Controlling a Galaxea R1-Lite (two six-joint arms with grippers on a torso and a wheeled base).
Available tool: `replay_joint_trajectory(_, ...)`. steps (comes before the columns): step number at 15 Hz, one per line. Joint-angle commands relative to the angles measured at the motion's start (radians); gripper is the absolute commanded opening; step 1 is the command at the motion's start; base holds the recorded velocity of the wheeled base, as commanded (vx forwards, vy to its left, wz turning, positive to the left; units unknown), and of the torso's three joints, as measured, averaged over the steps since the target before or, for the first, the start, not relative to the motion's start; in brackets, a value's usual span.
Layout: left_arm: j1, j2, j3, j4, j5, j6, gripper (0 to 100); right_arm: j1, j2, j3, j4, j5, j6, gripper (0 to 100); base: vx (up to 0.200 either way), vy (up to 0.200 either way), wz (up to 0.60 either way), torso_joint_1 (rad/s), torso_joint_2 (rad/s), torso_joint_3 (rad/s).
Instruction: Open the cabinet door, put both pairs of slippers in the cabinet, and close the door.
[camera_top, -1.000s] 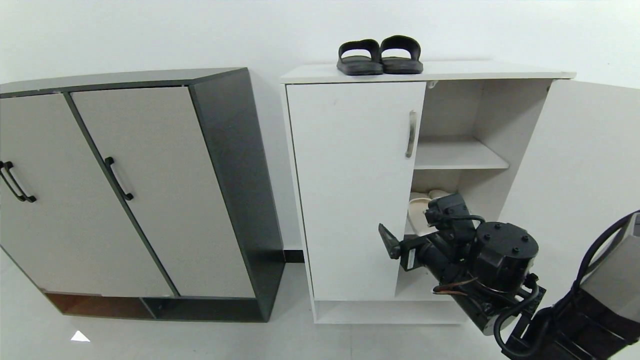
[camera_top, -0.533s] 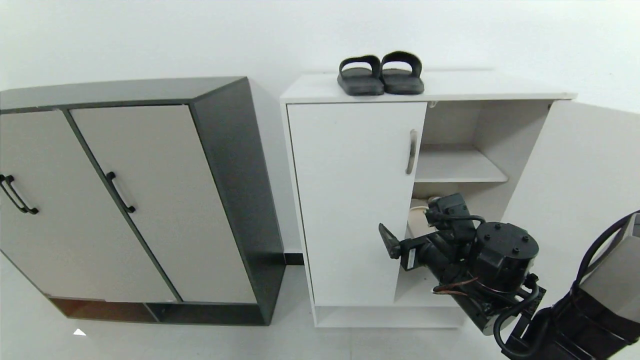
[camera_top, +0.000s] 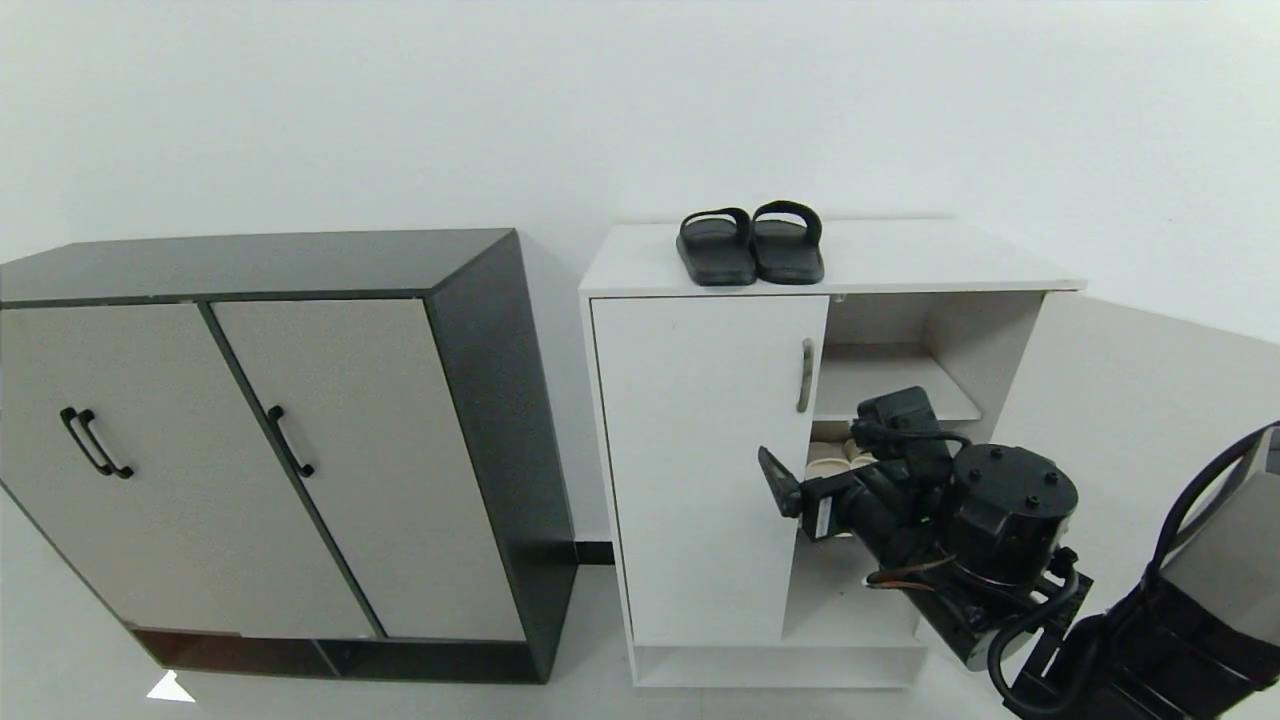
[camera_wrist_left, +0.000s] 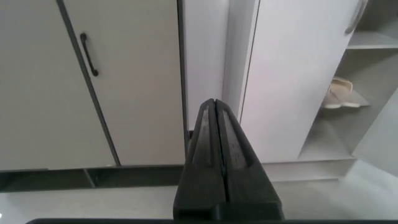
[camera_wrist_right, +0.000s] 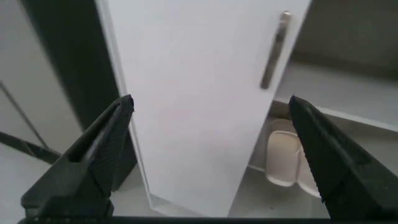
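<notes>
The cabinet (camera_top: 950, 265) is white and stands against the wall (camera_top: 640, 100), with its right half open and its left door (camera_top: 700, 460) shut, a slim handle (camera_top: 804, 375) upright near the door's inner edge. The black slippers (camera_top: 750, 243) sit side by side on top of the cabinet, above the shut door and touching each other. The pale slippers (camera_top: 835, 460) lie inside the open half on the lower shelf (camera_wrist_right: 258, 183), under the bare upper shelf (camera_top: 900, 385), partly hidden in the head view by the right arm. The right claw (camera_wrist_right: 210, 106) hangs low in front of the cabinet, near the shut door's inner edge and below the handle, clear of the door. Its two fingers are spread wide and nothing is between them. Seen from its own wrist, the door, the handle and the pale slippers all fall within the gap. The left claw (camera_wrist_left: 215, 102) has its fingers pressed flat together with nothing in them. It points toward the narrow gap between the two cabinets, well apart from both. To the left of the white one stands a dark cabinet (camera_top: 480, 400) with pale doors, all shut, with three black handles. Both cabinets rest on a light floor (camera_top: 600, 700).
</notes>
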Motion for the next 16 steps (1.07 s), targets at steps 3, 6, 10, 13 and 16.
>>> replay_joint_trajectory(3,0.001,0.001,0.0,-0.001,0.0,0.0,0,0.0,0.001,0.001,0.0,0.0,0.0,100,0.0,0.0,0.0,0.321,-0.48,-0.248)
replay_joint_trajectory(6,0.001,0.001,0.0,-0.001,0.0,0.002,0,0.0,0.001,0.001,-0.001,0.0,0.0,100,0.0,0.0,0.0,0.268,-0.51,-0.25)
replay_joint_trajectory(10,0.001,0.001,0.0,0.0,0.0,0.003,0,0.0,0.0,0.025,-0.003,0.001,-0.002,100,0.0,0.0,0.3,0.262,-0.52,-0.256)
replay_joint_trajectory(13,0.001,0.001,0.0,0.0,0.002,0.005,0,0.0,0.001,0.053,-0.026,0.052,0.0,100,0.0,0.0,0.6,0.282,-0.56,-0.277)
replay_joint_trajectory(16,0.001,0.001,0.0,0.0,0.002,0.003,0,-0.019,0.041,0.108,-0.118,0.127,-0.076,100,0.0,0.0,0.0,0.188,-0.38,-0.194)
